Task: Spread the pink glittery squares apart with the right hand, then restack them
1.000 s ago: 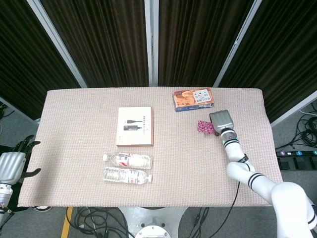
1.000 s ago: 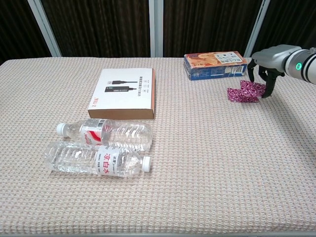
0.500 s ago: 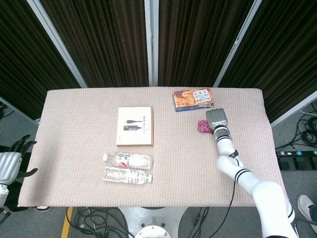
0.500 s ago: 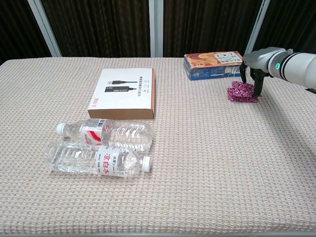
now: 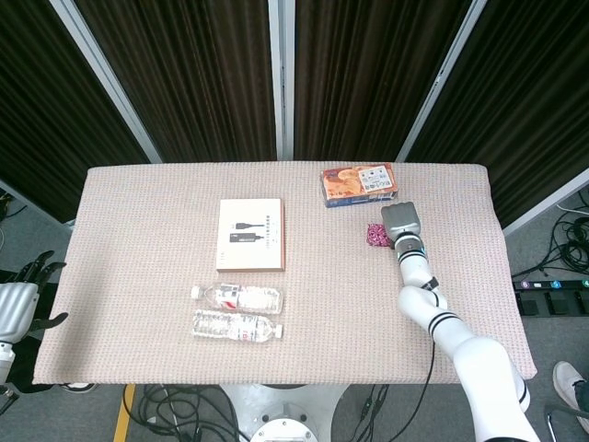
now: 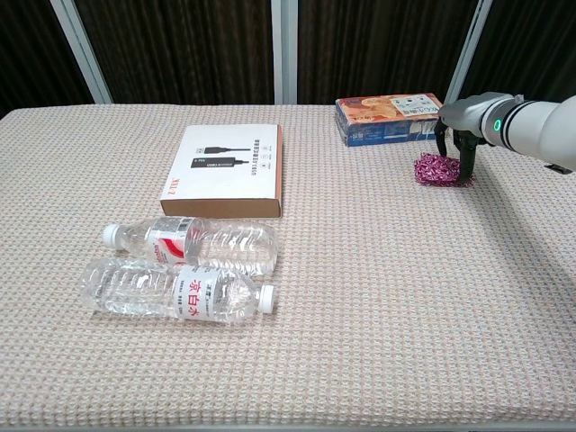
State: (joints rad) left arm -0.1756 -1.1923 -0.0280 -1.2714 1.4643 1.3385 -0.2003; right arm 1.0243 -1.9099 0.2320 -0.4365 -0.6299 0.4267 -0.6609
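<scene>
Right arm (image 5: 460, 345): glossy white cylindrical segments, joined by narrow black rings at the joints. The wrist section is silver-grey. A small green indicator light shows on the forearm in the chest view. Right hand (image 5: 402, 224): flat silver-grey metallic back plate; fingers (image 6: 467, 164) are dark, nearly black. Left hand (image 5: 20, 300): pale grey-white palm housing with slim black fingers. A thin black cable hangs from the right arm; no screws can be made out on either arm.

Right arm stretched toward tabletop's far right area; right hand (image 6: 457, 144) palm-down, fingers (image 6: 467, 166) curled down onto the tabletop. Left hand (image 5: 20, 299) off the tabletop's left edge, fingers apart, holding nothing.
</scene>
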